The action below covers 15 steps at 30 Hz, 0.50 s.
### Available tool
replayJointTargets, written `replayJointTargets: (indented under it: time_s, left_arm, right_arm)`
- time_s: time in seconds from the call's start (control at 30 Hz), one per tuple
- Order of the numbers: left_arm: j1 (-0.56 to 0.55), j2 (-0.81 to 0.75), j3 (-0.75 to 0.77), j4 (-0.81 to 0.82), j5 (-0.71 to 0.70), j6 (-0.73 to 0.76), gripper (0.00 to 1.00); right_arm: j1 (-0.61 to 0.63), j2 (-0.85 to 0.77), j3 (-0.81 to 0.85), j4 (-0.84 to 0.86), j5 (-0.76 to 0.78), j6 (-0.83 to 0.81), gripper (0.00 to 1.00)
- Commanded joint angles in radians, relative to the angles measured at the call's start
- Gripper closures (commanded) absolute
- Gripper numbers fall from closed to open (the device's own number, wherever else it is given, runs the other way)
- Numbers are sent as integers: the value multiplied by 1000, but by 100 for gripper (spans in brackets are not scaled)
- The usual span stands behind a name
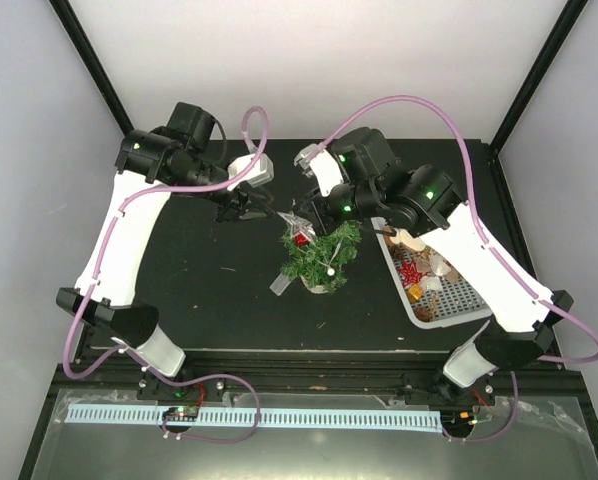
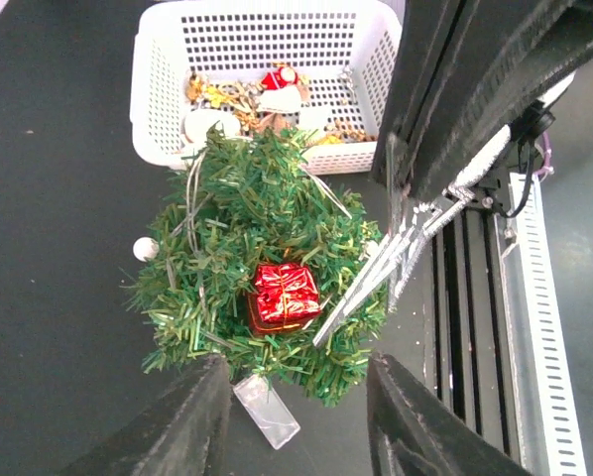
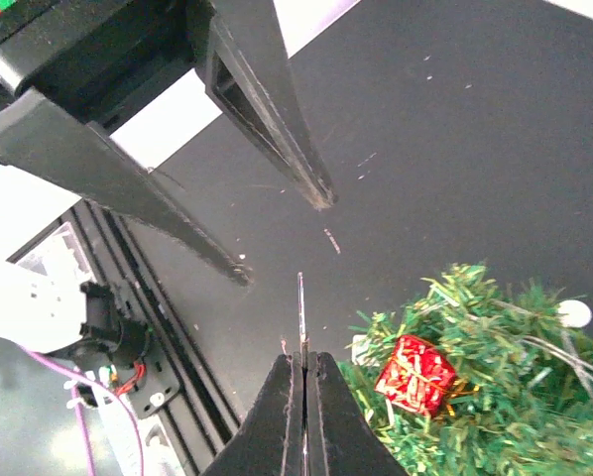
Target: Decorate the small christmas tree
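The small christmas tree [image 1: 325, 254] stands mid-table with a red gift box [image 1: 301, 238] and a white ball [image 1: 331, 272] on it. It also shows in the left wrist view [image 2: 232, 253] and the right wrist view [image 3: 495, 387]. My right gripper [image 1: 309, 212] [image 3: 303, 369] is shut on a flat silver star [image 1: 292, 220], seen edge-on [image 3: 301, 312], just above the tree's top by the gift box [image 3: 415, 374]. My left gripper [image 1: 257, 208] [image 2: 296, 416] is open and empty, just left of the star [image 2: 396, 260] and above the tree.
A white perforated basket [image 1: 466, 296] [image 2: 158, 89] with several ornaments stands to the right of the tree. A clear plastic tag [image 1: 281, 284] [image 2: 267, 412] lies at the tree's foot. Both arms crowd the space above the tree.
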Motion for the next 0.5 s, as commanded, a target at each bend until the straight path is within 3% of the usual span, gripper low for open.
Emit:
replayJointTargets:
  time_s: [0.0,0.1,0.33,0.47]
  left_arm:
    - [56,-22,39,25,109,-47,56]
    - [133,-30,37,53,229,-97,46]
    - [288,4,-2,214,640,-411,40]
    - [294,-23,-193,529,872,-744,41]
  right_arm:
    - [2,-43,13,48,99,28,99]
    - [-7,-47,58,62,143,52,99]
    - [-32,-54,118,180,125,175,99]
    - [-36,-55,105,278,60,265,99]
